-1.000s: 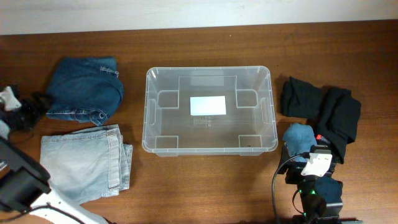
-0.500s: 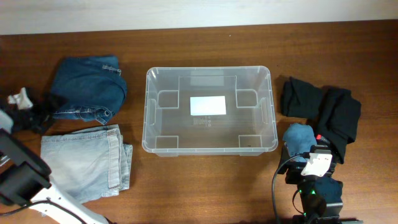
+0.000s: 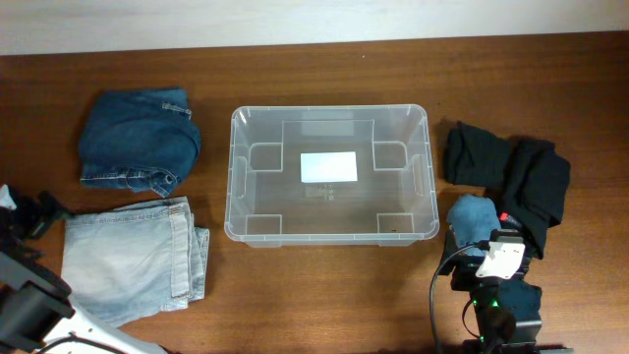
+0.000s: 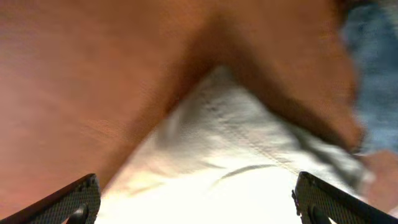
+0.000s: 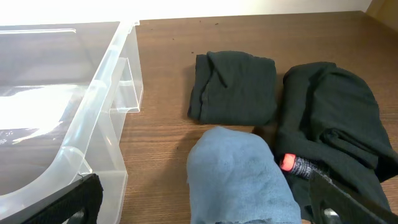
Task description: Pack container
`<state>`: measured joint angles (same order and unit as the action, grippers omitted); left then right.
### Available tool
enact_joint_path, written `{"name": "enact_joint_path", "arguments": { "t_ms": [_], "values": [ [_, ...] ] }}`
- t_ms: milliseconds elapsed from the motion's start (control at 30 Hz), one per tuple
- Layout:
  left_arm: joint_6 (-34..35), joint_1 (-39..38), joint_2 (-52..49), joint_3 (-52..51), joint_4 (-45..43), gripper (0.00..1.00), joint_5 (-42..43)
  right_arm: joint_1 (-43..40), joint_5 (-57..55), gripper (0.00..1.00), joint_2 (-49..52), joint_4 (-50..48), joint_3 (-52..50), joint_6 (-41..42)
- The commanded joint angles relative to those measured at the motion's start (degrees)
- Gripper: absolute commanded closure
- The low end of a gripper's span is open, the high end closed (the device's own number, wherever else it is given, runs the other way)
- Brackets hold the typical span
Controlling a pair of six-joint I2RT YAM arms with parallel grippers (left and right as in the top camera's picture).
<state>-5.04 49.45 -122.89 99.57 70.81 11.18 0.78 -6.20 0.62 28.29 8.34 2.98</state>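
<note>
**A:** Where is the bin?

**B:** The bin [image 3: 332, 238] is in the middle of the table [image 3: 324, 295]. It is see-through. I see only a white label [image 3: 328, 167] on its floor. No clothes are in it.

**A:** So what step is this?

**B:** The very start, I think. All the clothes lie outside. Dark jeans [image 3: 138, 143] and light jeans [image 3: 128, 261] are on the left side. Black clothes [image 3: 536, 187] and a blue cloth [image 3: 475, 218] are on the right side.

**A:** What are the arms doing?

**B:** The left gripper [image 4: 198, 205] is by the table's left edge, near the light jeans. Its jaws are wide apart and hold nothing. Its own camera is blurry. I see something white under it, but I cannot tell what it is.

**A:** And the other one?

**B:** The right gripper [image 5: 211, 202] hangs low over the blue cloth, near the bin's right wall. Its jaws are wide apart too, with nothing in them.

**A:** What comes next?

**B:** I guess the left arm goes for the light jeans. It needs to come down on the folded edge and pinch all the layers. Then it lifts them over the rim and sets them flat inside. If it grabs just one layer, the jeans may fall open.
</note>
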Motion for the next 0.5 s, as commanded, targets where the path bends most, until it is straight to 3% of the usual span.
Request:
{"name": "enact_joint_path", "arguments": {
  "t_ms": [0, 100, 233, 400, 467],
  "values": [
    [-2.3, 2.9, 1.1, -0.9, 0.5, 0.0, -6.7, -0.4, -0.5, 0.02, -0.4, 0.2, -0.4, 0.2],
    [-3.7, 6.3, 1.1, -2.6, 0.3, 0.01, -5.6, -0.4, -0.5, 0.02, -0.4, 0.1, -0.4, 0.2],
    [-11.9, 9.7, 1.1, -10.6, -3.1, 0.06, 4.3, -0.4, -0.5, 0.02, -0.4, 0.1, -0.4, 0.2],
    [-15.9, 10.7, 1.1, -19.8, -9.6, 0.08, 9.7, -0.4, -0.5, 0.02, -0.4, 0.2, -0.4, 0.2],
    [-20.6, 10.7, 1.1, -21.6, -10.4, 0.17, 15.5, -0.4, -0.5, 0.02, -0.4, 0.2, -0.4, 0.2]
  ]
}}
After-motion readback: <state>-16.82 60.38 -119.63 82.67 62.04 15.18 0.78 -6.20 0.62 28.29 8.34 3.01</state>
